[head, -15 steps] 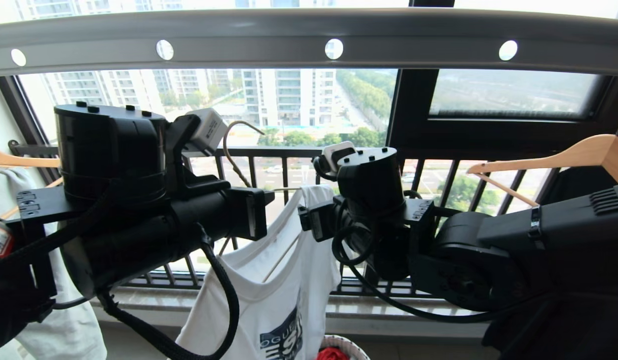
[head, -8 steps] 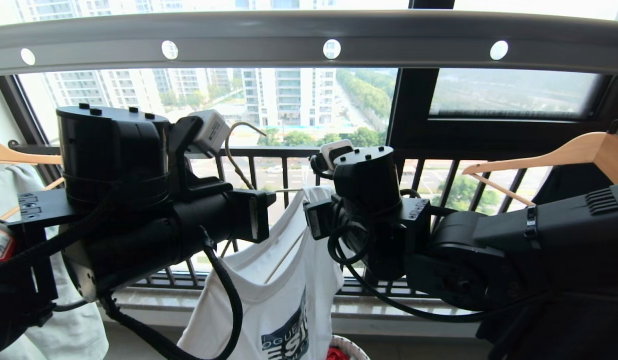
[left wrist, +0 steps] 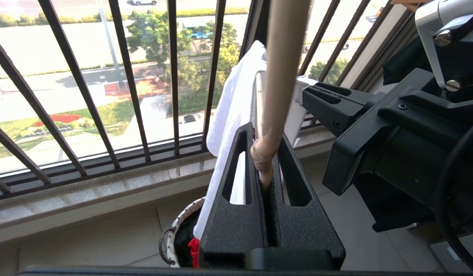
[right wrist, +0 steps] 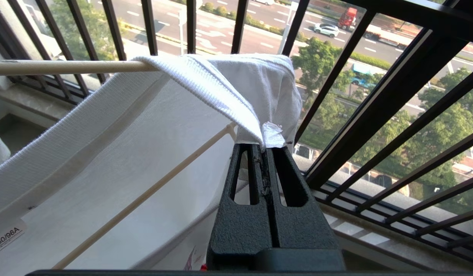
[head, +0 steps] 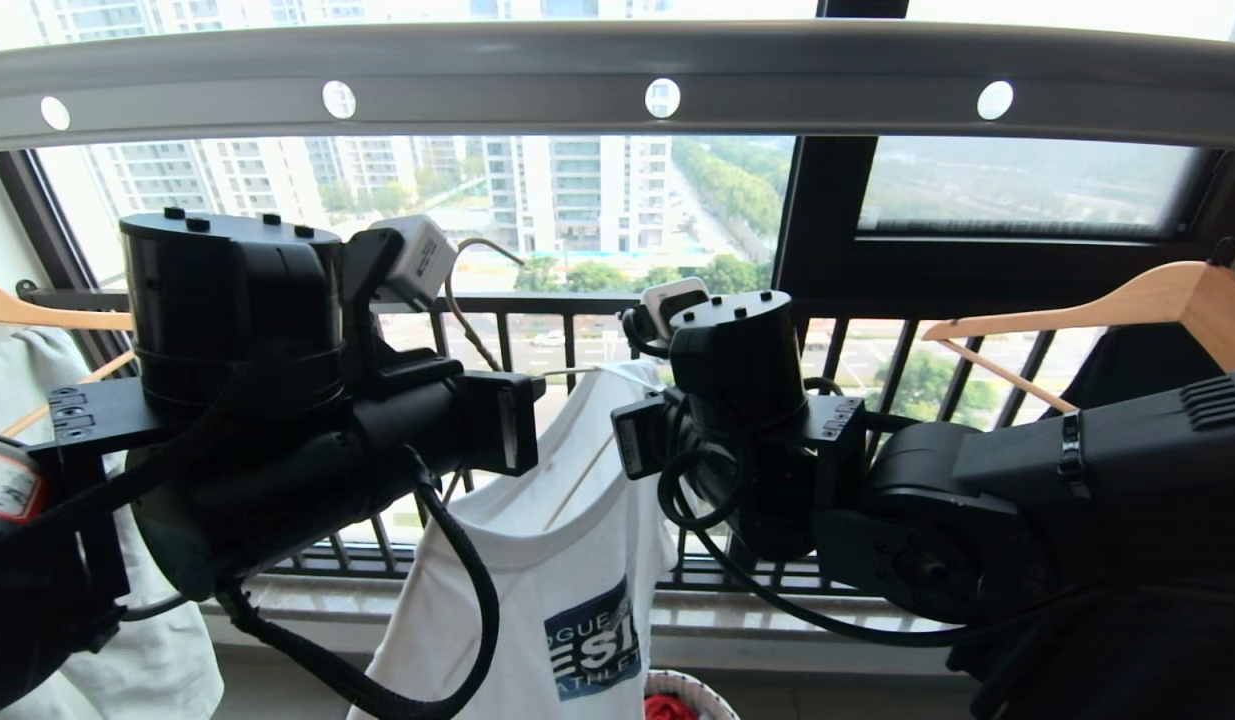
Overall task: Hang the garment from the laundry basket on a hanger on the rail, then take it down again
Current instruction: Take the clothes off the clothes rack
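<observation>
Garment (head: 567, 590) collar edge pinched in right tool (right wrist: 267, 147); left tool (left wrist: 265, 168) clamps hanger (left wrist: 282, 73), seemingly below rail (head: 617, 75).

Garment (head: 567, 600), chest logo, dark blue panel with white letters: legible fragments "OGUE", "ESI" in large type, "ATHLET" beneath; right edge of the logo is cut off by a fold. Size tag (right wrist: 6, 233) sewn inside the garment, white with black print: "180/96A". Red-and-white label (head: 2, 485) at the far left: unreadable.
</observation>
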You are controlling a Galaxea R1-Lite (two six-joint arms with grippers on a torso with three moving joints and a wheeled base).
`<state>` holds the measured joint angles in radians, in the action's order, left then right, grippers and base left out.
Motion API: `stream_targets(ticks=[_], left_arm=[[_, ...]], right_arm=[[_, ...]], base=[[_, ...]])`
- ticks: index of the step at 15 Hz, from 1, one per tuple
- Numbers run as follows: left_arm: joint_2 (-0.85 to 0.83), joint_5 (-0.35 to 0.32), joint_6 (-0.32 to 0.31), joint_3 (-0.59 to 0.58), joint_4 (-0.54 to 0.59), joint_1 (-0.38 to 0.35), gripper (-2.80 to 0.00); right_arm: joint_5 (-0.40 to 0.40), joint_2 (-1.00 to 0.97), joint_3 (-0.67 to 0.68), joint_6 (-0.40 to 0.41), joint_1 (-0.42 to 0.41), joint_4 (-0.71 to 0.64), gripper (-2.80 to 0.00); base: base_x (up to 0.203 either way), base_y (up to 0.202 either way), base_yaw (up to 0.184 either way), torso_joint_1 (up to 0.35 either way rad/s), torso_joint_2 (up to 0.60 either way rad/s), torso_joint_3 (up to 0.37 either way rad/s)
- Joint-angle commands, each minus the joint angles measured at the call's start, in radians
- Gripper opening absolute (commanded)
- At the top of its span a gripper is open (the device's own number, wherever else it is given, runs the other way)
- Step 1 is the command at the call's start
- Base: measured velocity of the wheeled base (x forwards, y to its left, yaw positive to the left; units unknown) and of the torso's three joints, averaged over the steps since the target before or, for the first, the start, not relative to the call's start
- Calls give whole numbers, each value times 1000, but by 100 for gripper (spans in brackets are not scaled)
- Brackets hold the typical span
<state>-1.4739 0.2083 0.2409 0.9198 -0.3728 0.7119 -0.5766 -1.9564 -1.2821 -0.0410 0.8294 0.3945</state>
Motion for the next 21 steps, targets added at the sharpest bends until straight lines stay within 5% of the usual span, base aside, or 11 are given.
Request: stream_targets(ticks=[1,21], left_arm=[[-8,2,2,-2,-3,0,-280],[51,-11,-20,-25,6,37,-280]], right_arm=[[-2,5,-3,0,-3,3,-280],[1,-100,-130,-8,-157,4,-280]], base=[[0,0,0,0,0,0],[0,0,0,2,0,0]])
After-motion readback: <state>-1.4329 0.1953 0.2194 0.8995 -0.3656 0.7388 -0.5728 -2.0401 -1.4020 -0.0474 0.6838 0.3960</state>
